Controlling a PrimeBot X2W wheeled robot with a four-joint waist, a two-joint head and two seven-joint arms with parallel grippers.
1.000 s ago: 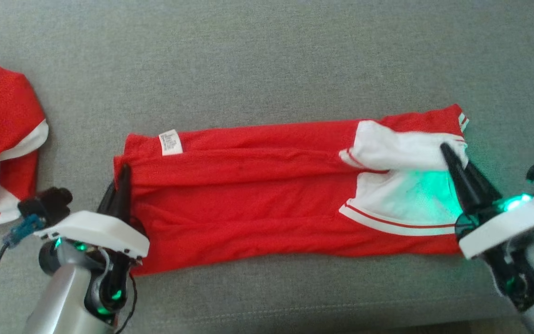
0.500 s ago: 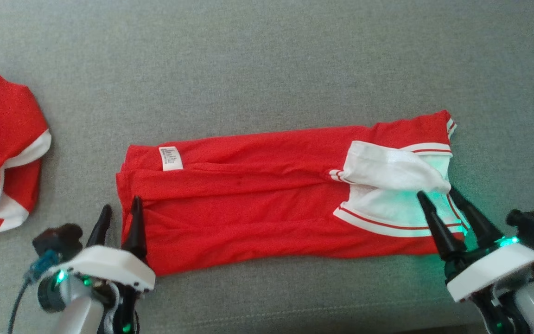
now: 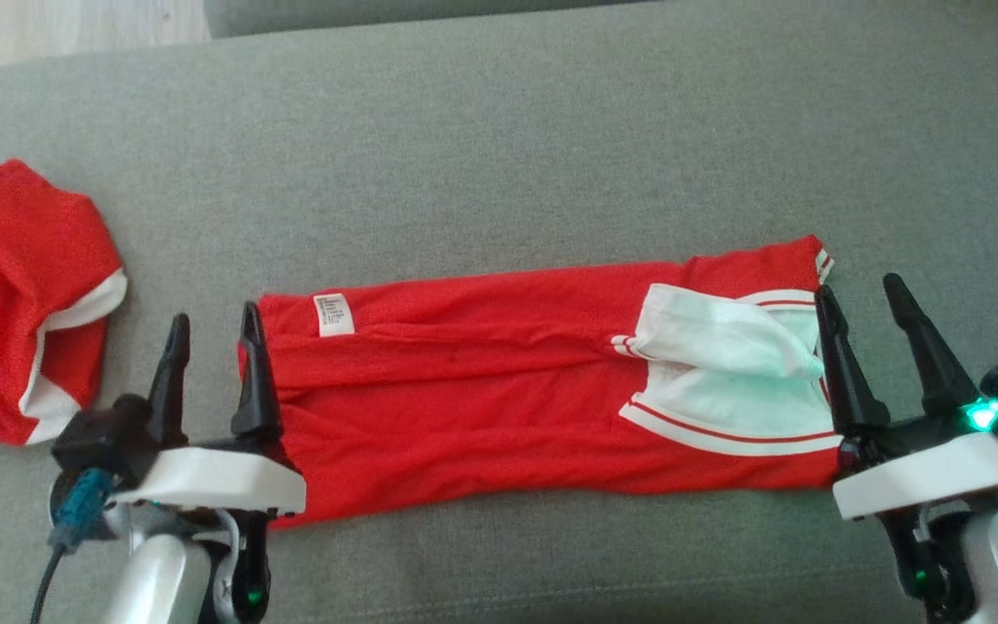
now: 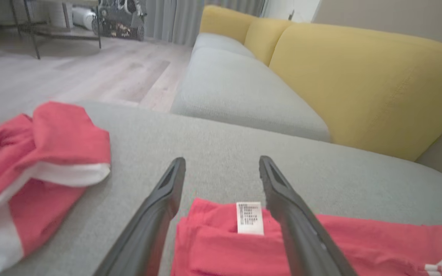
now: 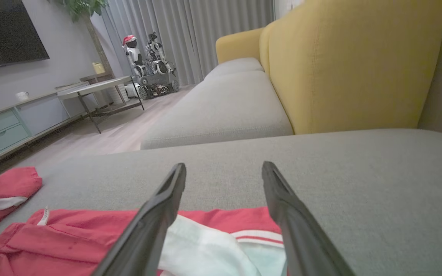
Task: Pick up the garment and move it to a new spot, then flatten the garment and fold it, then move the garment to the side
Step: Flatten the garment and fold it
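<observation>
Both pincers just releasing: left pincer [image 3: 213,316] standing open at label end of garment [image 3: 499,390], right pincer [image 3: 858,289] open at its white-trimmed end, holding nothing. Garment lying as long strip on sofa cushion [image 3: 499,156]; crosswise fold probably coming next.

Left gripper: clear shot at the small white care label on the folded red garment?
Likely yes. The left gripper is open at the end of the folded red garment; the small white care label lies uncovered on top, near its fingertips, nothing between.
</observation>
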